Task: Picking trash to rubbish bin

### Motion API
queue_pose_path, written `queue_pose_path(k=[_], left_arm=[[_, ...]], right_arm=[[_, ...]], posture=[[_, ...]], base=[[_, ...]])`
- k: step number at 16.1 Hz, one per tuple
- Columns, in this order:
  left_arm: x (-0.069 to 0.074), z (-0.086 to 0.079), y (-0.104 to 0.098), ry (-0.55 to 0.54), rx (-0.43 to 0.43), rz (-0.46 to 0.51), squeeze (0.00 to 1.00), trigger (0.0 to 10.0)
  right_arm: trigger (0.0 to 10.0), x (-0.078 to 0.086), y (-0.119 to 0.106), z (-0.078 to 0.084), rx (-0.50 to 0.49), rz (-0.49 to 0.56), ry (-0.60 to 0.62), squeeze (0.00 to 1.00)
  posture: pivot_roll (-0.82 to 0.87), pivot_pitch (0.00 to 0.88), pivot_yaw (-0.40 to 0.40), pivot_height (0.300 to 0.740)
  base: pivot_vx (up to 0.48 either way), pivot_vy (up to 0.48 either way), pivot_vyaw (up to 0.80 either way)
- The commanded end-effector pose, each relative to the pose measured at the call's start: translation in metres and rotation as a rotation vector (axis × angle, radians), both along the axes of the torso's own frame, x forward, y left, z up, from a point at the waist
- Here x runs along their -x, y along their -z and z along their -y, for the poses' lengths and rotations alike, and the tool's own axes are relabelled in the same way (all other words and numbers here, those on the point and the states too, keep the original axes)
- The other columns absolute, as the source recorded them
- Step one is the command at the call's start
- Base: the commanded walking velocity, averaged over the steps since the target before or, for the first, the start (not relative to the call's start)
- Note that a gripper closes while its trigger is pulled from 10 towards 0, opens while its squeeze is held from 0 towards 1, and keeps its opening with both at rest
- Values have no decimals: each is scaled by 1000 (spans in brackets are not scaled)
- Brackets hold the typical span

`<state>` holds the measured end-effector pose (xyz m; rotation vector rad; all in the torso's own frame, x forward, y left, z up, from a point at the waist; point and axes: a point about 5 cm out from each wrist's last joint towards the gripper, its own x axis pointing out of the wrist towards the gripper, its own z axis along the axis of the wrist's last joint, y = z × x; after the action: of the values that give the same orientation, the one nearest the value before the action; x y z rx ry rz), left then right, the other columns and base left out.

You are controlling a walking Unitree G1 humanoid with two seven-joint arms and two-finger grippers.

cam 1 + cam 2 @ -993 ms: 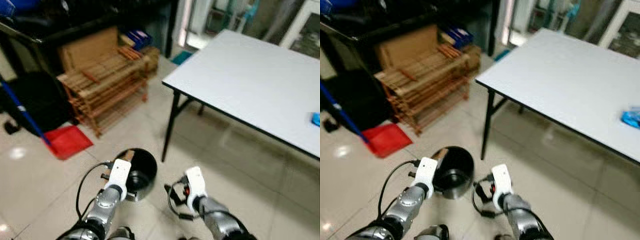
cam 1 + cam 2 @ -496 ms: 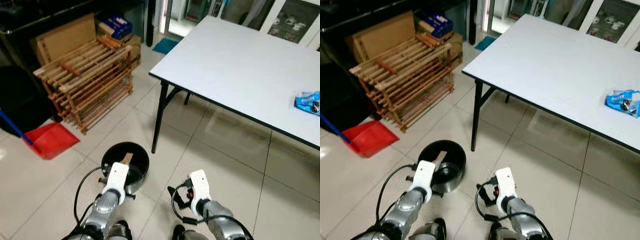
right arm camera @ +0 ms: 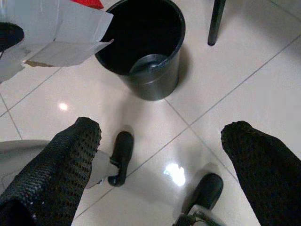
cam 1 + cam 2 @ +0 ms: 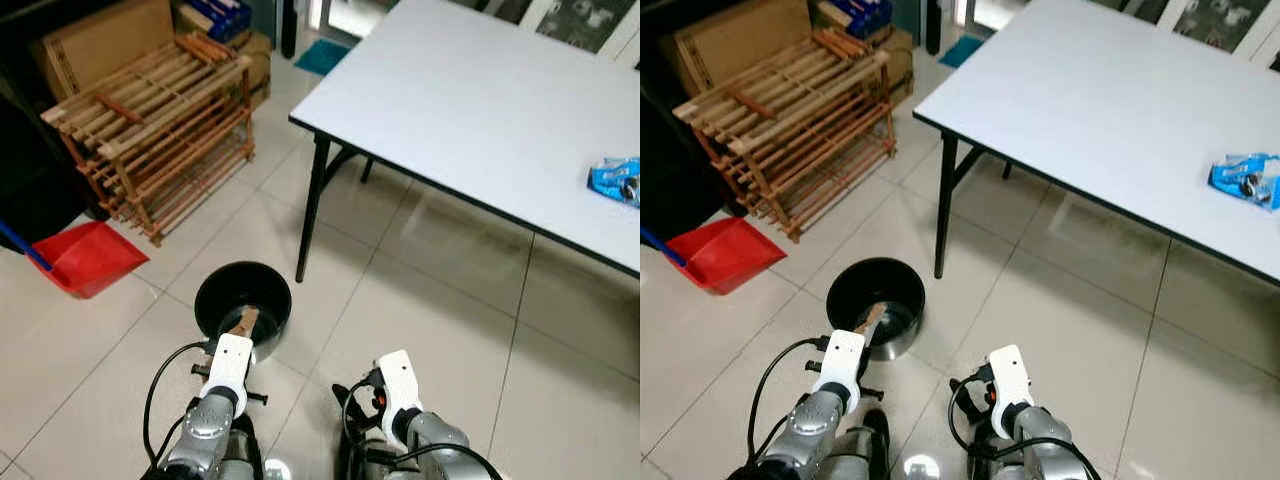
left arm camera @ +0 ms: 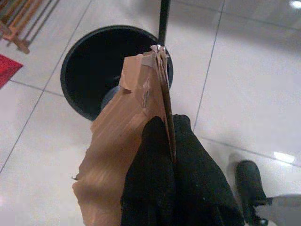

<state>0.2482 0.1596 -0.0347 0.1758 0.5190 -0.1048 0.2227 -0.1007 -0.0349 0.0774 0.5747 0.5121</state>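
The black rubbish bin stands on the pale tiled floor, and everything here is easiest placed from it. The left gripper hangs just short of the bin on the robot's side, its two black fingers pressed together on a torn piece of brown cardboard. The cardboard stands on edge between them, its ragged upper corner reaching over the bin's near rim, above the dark opening. Something pale and curved lies at the bottom of the bin, too dim to name.

The right gripper is low over the tiles to the bin's right, near the robot's feet, its jaws spread wide with nothing between them. In its wrist view the cardboard's grey face hangs beside the bin.

Just beyond the bin a black table leg meets the floor, carrying a white table that stretches away to the right. Far along it, well apart from the bin, lies a blue plastic wrapper. To the bin's left a red dustpan rests on the tiles, and behind that a wooden slatted rack stands near cardboard boxes.
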Motion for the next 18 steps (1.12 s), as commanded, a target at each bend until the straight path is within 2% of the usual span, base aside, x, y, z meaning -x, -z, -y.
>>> queue_pose_path(k=[1,4,9,13,18], left_arm=[[8,1,5,-21,2,-7,0,10000],[10,-3,6,-37,-11,-7,0,10000],[2,-13,-2,-77,-48,31,0,10000],[-2,-14,-5,-85,-46,39,0,10000],[-3,-12,-6,-84,-46,41,0,10000]], right_arm=[[10000,7,2,2,3,-21,-13,0],[10000,8,-1,-1,1,-14,-22,0],[10000,2,-7,-1,-4,0,-14,0],[10000,4,-8,1,-2,-10,1,0],[10000,3,-8,5,4,-20,26,0]], posture=[[-60,284,-98,740],[-61,298,-102,740],[-58,314,-108,740],[-59,326,-101,740],[-53,324,-96,740]], base=[[0,0,0],[0,0,0],[108,0,0],[301,0,0],[0,0,0]])
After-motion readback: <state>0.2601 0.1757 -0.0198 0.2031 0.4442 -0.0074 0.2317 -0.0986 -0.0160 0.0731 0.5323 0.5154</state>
